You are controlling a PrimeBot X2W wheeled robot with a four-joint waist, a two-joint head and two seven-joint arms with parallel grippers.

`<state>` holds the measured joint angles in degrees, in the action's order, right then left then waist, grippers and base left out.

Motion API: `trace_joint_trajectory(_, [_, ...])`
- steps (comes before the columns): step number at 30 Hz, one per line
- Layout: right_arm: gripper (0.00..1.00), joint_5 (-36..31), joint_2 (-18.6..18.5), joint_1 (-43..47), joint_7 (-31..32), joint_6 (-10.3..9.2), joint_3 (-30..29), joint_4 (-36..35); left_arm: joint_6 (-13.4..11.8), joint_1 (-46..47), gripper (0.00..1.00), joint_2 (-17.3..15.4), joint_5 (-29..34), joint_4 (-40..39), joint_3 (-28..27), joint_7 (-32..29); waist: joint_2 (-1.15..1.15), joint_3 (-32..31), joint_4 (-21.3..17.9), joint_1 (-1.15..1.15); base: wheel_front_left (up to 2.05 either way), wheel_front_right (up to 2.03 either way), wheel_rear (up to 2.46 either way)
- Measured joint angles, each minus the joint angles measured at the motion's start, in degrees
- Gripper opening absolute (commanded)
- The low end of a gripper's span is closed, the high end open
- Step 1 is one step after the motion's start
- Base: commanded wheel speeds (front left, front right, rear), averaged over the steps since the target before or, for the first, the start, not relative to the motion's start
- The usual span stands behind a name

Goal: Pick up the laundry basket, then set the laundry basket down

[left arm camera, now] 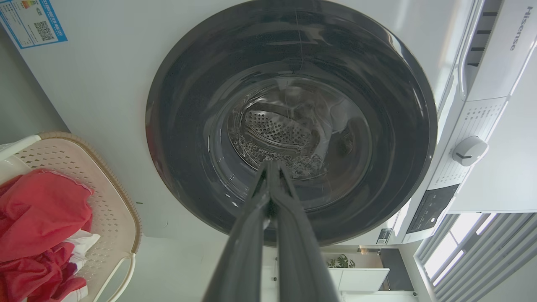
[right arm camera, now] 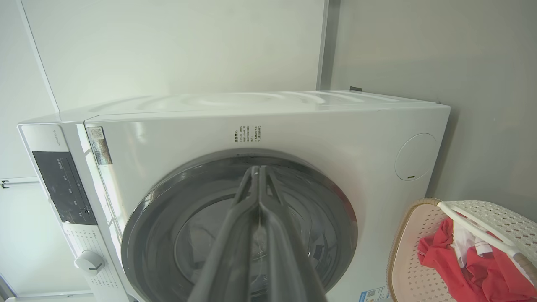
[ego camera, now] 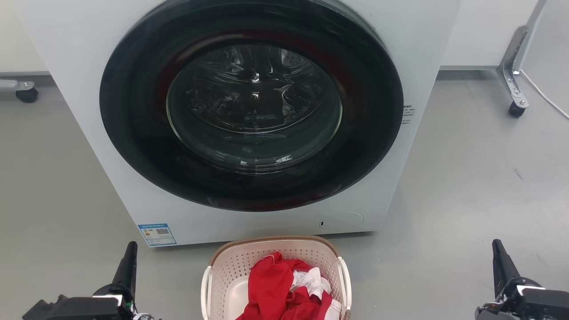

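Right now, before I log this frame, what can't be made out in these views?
Laundry basket: near end cut off by the head view's bottom edge; floor mostly hidden under the red and white clothes.
Clothes: bunched, so their number is unclear.
Washer drum: glare on the door glass in the head view blurs what is inside.
Blue label: print too small to read.

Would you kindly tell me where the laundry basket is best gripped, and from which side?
I'd take the laundry basket by its two white loop handles: left gripper at the left handle, right gripper at the right handle, each coming from its outer side. The loops stand off the rim, while red clothes fill the middle.
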<state>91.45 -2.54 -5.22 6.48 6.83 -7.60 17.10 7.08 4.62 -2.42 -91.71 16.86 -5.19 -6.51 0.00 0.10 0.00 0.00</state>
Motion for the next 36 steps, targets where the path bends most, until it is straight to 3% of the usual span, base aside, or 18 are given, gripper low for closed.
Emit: trace_joint_trajectory(36, [0.00,0.05,0.02,-0.05,0.00,0.00,0.01,0.01,0.00,0.00,0.00,0.03,0.00,0.05,0.00,0.00,0.00,0.00,0.00,0.00,0.00,0.00,0.00])
